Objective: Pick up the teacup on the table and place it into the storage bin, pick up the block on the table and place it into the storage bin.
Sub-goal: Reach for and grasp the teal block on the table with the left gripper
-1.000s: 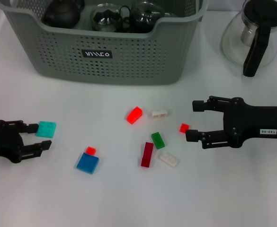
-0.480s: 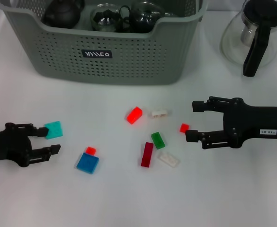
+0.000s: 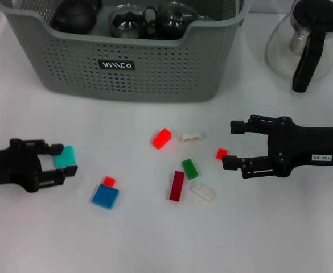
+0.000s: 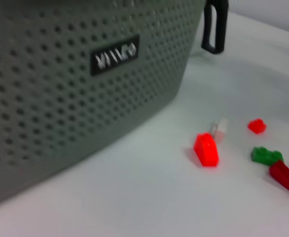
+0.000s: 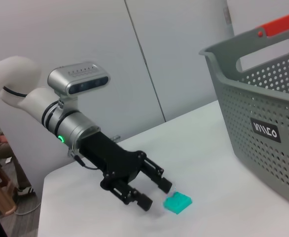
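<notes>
Left tool [image 3: 64, 159]: advanced rightward, fingers apart around teal block [image 3: 65, 156]; right tool [image 3: 230, 144]: apart, unmoved; storage bin [image 3: 155, 68]: dark teaware inside

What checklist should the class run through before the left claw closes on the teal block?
1. Left claw open: ok, fingers spread in the head view.
2. Teal block between its fingers: ok in the head view; the right wrist view shows it just past the tips, so depth is uncertain.
3. Block flat on the table: ok.
4. Neighbours apart from the grasp: ok, the blue block and small red block lie apart from the teal one.
5. Storage bin has room: cannot tell; dark teaware already fills the visible part.
6. Right claw out of the way: ok, open beside a red block, far from the left arm.
</notes>
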`<action>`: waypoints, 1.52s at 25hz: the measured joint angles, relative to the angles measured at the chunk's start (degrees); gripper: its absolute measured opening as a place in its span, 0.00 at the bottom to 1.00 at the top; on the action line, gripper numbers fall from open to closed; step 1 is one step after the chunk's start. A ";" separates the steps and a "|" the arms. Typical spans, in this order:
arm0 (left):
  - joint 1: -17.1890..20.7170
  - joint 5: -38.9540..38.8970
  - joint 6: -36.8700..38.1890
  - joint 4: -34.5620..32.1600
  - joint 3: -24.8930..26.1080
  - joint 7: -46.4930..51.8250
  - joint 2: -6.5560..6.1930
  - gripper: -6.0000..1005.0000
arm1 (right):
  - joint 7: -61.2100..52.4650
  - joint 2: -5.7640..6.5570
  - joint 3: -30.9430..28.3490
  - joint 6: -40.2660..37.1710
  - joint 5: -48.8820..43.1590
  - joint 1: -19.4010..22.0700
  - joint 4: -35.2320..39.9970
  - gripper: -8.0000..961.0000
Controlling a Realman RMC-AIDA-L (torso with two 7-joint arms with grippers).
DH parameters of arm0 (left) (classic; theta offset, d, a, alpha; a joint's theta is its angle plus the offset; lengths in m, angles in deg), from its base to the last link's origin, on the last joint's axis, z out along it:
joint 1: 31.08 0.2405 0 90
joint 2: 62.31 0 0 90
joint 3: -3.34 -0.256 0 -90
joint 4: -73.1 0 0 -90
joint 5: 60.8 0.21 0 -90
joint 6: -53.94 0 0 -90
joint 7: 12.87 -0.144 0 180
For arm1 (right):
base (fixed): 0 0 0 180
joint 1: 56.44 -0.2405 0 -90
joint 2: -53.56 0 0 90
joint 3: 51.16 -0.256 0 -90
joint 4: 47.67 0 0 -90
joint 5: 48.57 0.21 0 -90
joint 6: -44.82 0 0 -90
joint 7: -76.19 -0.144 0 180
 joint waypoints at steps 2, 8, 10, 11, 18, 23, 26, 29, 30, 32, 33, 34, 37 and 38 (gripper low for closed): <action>0.10 -1.17 -0.56 -0.34 0.13 -1.03 0.00 0.60 | 0.00 0.03 -0.03 0.00 0.00 0.06 0.00 0.99; -1.14 -1.05 -4.42 0.45 -0.69 -2.55 0.00 0.60 | 0.14 -0.07 -0.06 0.03 0.00 0.04 0.00 0.99; -1.51 -1.03 -5.25 0.80 -0.83 -2.50 0.00 0.60 | 0.12 -0.06 -0.06 0.03 0.00 0.07 0.00 0.99; -1.69 -0.99 -5.75 0.95 -0.97 -2.50 0.00 0.60 | 0.12 -0.04 -0.06 0.03 0.00 0.11 0.00 0.99; -2.65 1.13 -7.26 2.13 -1.35 -2.08 -0.06 0.60 | 0.29 0.00 -0.14 0.03 0.00 0.33 0.00 0.99; -2.83 2.52 -8.30 2.52 -1.35 -1.70 0.00 0.60 | 0.26 0.04 -0.15 0.03 0.00 0.39 0.00 0.99; -2.79 2.57 -8.33 2.73 -1.34 -1.69 0.02 0.60 | 0.19 0.11 -0.15 0.03 0.00 0.47 0.00 0.99; -2.46 2.58 -7.97 2.78 -1.35 -1.67 0.01 0.60 | 0.13 0.11 -0.15 0.03 0.00 0.54 0.00 0.99; -2.31 2.59 -7.78 2.77 -1.34 -1.58 0.01 0.60 | 0.13 0.11 -0.15 0.03 0.00 0.55 0.00 0.99; -2.02 2.59 -7.56 2.67 -1.34 -1.14 0.00 0.60 | 0.12 0.09 -0.15 0.03 0.00 0.55 0.00 0.99; -1.90 2.59 -7.49 2.62 -1.34 -0.94 0.00 0.60 | 0.13 0.09 -0.15 0.03 0.00 0.55 0.00 0.99; -1.78 2.59 -7.36 2.55 -1.34 -0.75 0.00 0.60 | 0.14 0.09 -0.15 0.03 0.00 0.55 0.00 0.99; -1.59 2.59 -7.01 2.43 -1.34 -0.51 -0.01 0.60 | 0.15 0.09 -0.15 0.03 0.00 0.53 0.00 0.99; -1.56 2.59 -7.00 2.40 -1.34 -0.50 -0.01 0.60 | 0.15 0.09 -0.15 0.03 0.00 0.51 0.00 0.99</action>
